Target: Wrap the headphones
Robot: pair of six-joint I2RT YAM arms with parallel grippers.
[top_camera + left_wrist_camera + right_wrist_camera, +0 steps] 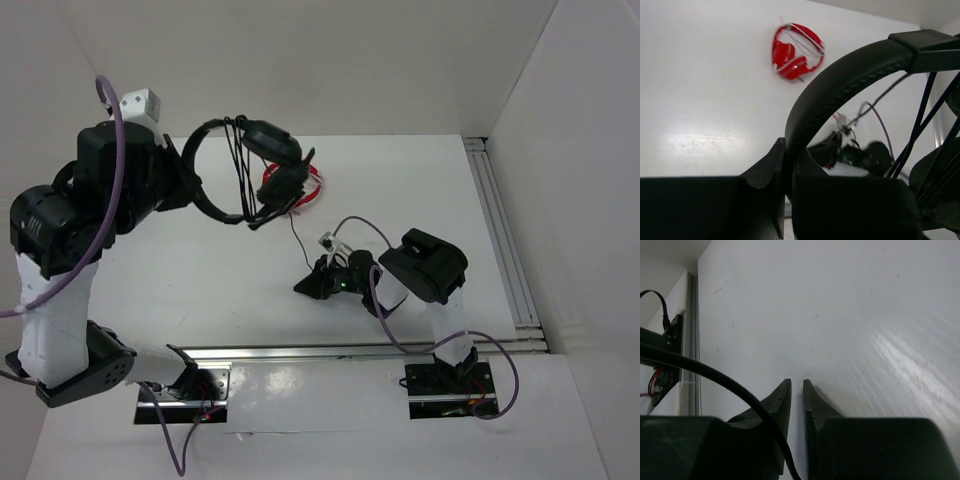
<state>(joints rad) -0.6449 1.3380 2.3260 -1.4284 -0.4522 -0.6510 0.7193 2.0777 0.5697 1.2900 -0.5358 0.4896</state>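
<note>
The black headphones [268,140] hang in the air at the back left, cable loops running across the headband. My left gripper [190,185] is shut on the padded headband [840,85], which rises from between its fingers [789,150]. A thin dark cable [296,238] runs down from the earcups to my right gripper [312,283], which rests low on the table in the middle. In the right wrist view the cable [715,375] crosses the left finger and drops into the narrow gap between the jaws [796,385].
Red headphones [312,188] lie on the table just behind the black ones and also show in the left wrist view [792,52]. A metal rail [500,240] runs along the right edge. Another rail [350,350] runs across the front. White walls enclose the table.
</note>
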